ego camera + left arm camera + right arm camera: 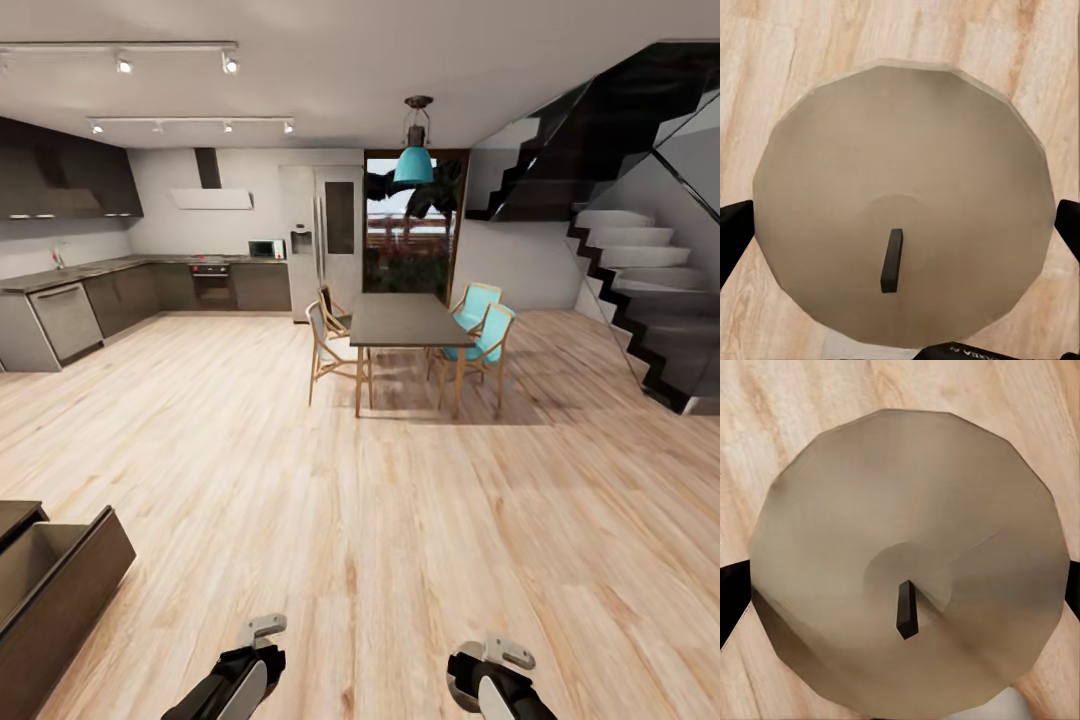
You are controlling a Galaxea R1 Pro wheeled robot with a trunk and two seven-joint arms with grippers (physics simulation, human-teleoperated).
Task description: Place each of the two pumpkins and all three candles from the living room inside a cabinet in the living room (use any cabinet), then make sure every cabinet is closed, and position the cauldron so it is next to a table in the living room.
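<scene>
A grey-beige candle with a short dark wick sits between the black fingers of my left gripper, which is shut on its sides. A second candle is held the same way in my right gripper, whose fingers press on its sides. Both are carried over the wood floor. In the head view my left arm and right arm hang low at the bottom edge. The dark-brown cabinet stands at the lower left with one drawer pulled open. The pumpkins and cauldron are out of view.
A dining table with several chairs stands mid-room ahead. The grey kitchen counter runs along the left wall and a staircase rises on the right. Wide open wood floor lies between me and the table.
</scene>
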